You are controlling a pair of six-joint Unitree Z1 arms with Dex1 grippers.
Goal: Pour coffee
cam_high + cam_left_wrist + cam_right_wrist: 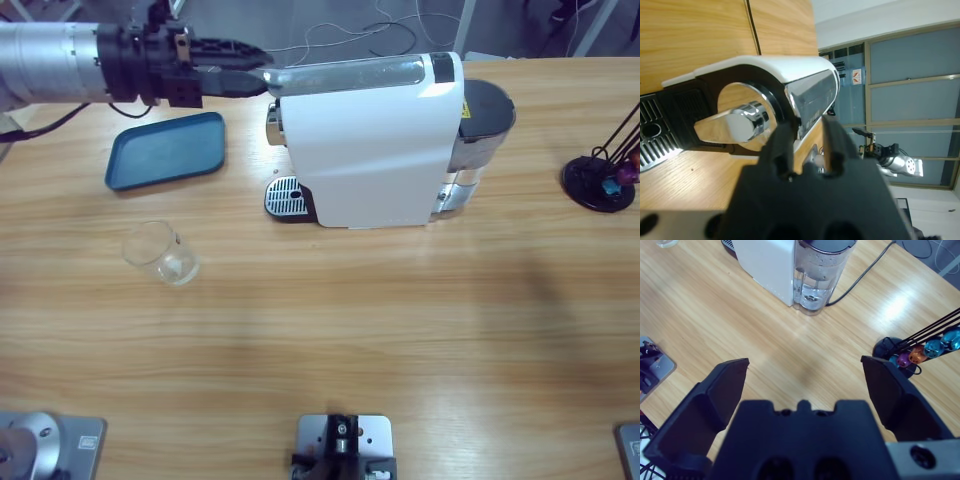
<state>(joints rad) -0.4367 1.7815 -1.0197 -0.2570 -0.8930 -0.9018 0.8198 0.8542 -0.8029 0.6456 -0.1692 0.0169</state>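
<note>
A white coffee machine (370, 150) stands at the back middle of the table, with a chrome lever (340, 72) along its top. My left gripper (262, 80) comes in from the upper left, its jaws parted at the lever's front end (812, 97). The left wrist view also shows the chrome spout (735, 125) and the drip grate (650, 140). A clear glass (160, 252) sits left of the machine, away from the grate (285, 197). No coffee shows. My right gripper (804, 362) hangs open high over the table, holding nothing.
A blue tray (165, 150) lies behind the glass, under the left arm. A black capsule stand (600, 180) with coloured capsules (915, 355) is at the far right. The machine's water tank (817, 270) and power cable (865, 275) are at its right end.
</note>
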